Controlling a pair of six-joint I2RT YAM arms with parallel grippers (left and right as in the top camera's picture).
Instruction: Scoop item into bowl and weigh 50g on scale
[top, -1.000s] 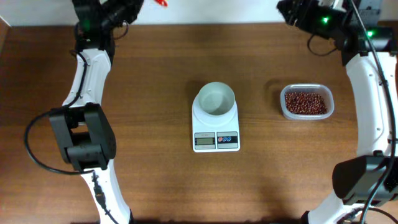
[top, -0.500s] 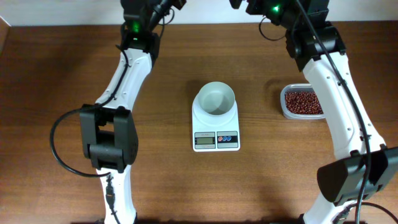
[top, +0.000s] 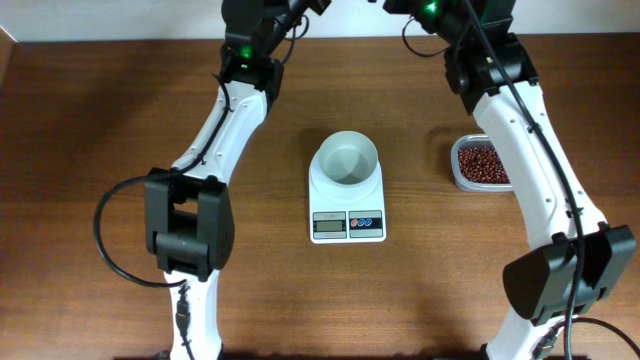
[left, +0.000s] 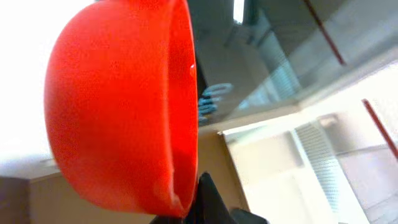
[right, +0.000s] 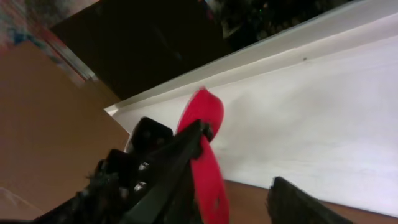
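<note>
On the scale (top: 347, 222) no writing can be read. The bowl (top: 347, 160) is seated on it, empty. The beans (top: 478, 162) are kept in a tub (top: 455, 172) right of the scale. Beyond the scale, the scoop (left: 118, 106) is clamped in the left gripper (left: 205, 208); the right gripper (top: 392, 5) beside it is parted. The scoop is best carried level and dipped shallowly.
</note>
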